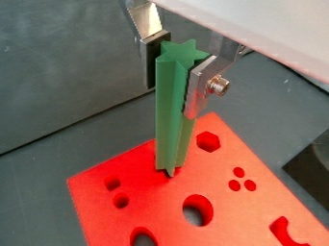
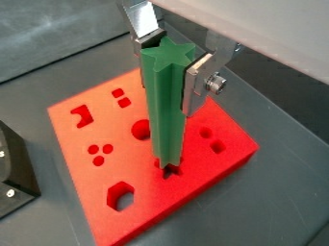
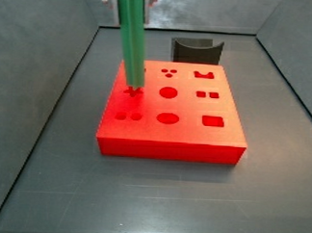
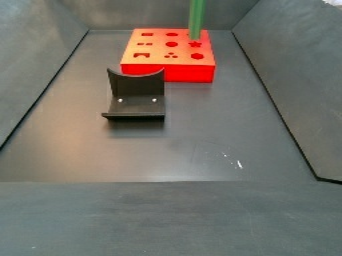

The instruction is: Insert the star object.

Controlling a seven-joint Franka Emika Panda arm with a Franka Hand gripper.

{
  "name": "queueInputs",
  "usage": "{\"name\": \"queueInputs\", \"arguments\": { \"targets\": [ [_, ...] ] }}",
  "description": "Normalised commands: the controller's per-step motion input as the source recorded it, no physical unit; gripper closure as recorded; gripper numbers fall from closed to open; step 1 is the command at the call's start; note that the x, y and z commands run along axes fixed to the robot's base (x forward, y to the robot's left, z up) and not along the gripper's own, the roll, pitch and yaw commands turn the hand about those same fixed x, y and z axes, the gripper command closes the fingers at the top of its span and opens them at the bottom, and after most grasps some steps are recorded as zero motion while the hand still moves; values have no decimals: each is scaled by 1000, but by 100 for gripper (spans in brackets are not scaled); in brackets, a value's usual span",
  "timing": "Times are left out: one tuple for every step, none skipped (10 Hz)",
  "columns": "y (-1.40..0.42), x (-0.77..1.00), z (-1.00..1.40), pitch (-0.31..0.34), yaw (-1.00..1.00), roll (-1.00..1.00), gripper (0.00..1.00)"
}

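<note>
Gripper (image 2: pixel 174 60) clamps star object (image 2: pixel 164 106) top, upright over red block (image 2: pixel 90 197).

A dark grey floor (image 4: pixel 174 160) is stretching across the workspace, matte and lightly scuffed, catching a few small bright specks of light. Sloping grey walls (image 3: pixel 44 95) are rising along its sides in both side views, and a back wall (image 3: pixel 214 13) is closing the far end. The fixture (image 4: pixel 135 96) is standing on the floor. The gripper (image 1: pixel 180 60) is hanging above it.
</note>
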Motion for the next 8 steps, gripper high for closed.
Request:
{"name": "queueInputs", "arguments": {
  "targets": [
    [0,0,-129,-44,0,0,100],
    [0,226,-29,0,74,-36,100],
    [3,66,-120,-4,66,-14,100],
    [29,3,-111,-7,83,-3,100],
    [37,0,-137,-10,66,0,100],
    [0,0,-103,-14,37,0,100],
    [0,0,-83,-21,49,0,100],
    [0,0,-80,-20,63,-1,100]
  ]
}}
